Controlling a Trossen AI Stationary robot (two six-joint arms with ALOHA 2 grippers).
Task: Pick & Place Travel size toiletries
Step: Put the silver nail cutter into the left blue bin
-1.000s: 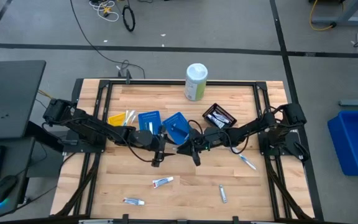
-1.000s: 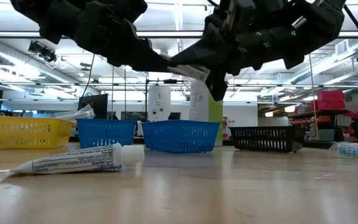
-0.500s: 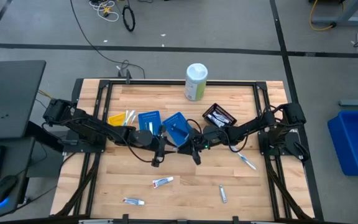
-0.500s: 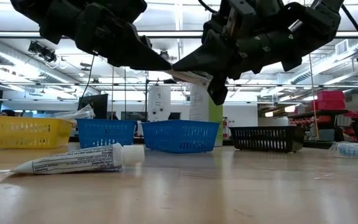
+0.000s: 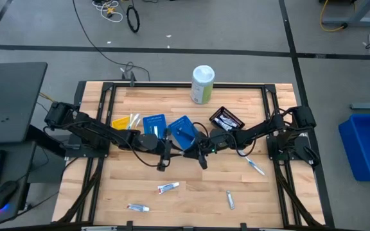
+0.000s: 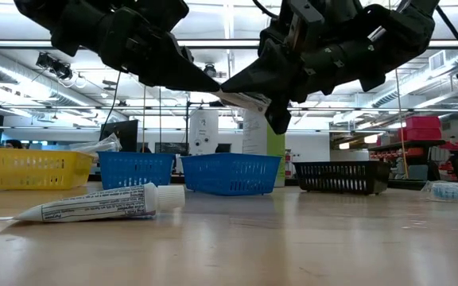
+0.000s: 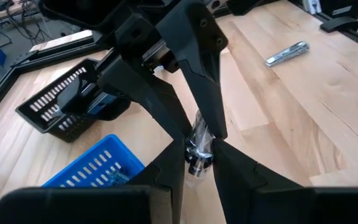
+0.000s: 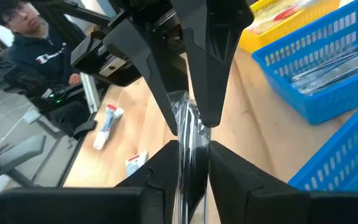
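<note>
- Left gripper (image 5: 174,151) and right gripper (image 5: 193,153) raised above the middle of the table (image 5: 191,199), tips meeting head-on just in front of the two blue trays (image 5: 154,122).
- Between the tips — a slim clear-wrapped item (image 7: 199,144), pale and shiny; most likely a wrapped razor or brush, too covered to tell which.
- Left gripper: fingers (image 7: 241,169) drawn narrow, pinched on one end of the wrapped item.
- Right gripper: fingers (image 8: 166,163) likewise narrow, clamped on the same wrapped item from the opposite end.
- From table height: wrapped item held well clear of the wood, level with the arms, nothing beneath it touching.
- On the wood toward the near edge: toothpaste tube (image 6: 100,204) lying flat, cap pointing right; in the overhead view a second tube (image 5: 137,207) further toward the left corner, a silvery metal nail clipper to the right, all well apart.
- Near the right arm's base: another small wrapped item (image 5: 255,167) lying on the table.
- Row of bins behind the grippers: yellow tray (image 5: 123,122) with pale sticks at the left, then the blue trays — one with slim items inside — then a black tray (image 5: 227,120) at the right.
- Tall white-green canister (image 5: 202,84) upright at the far edge of the table.
- Person in a dark hooded top (image 8: 27,50) seated beyond the table in the right wrist view.
</note>
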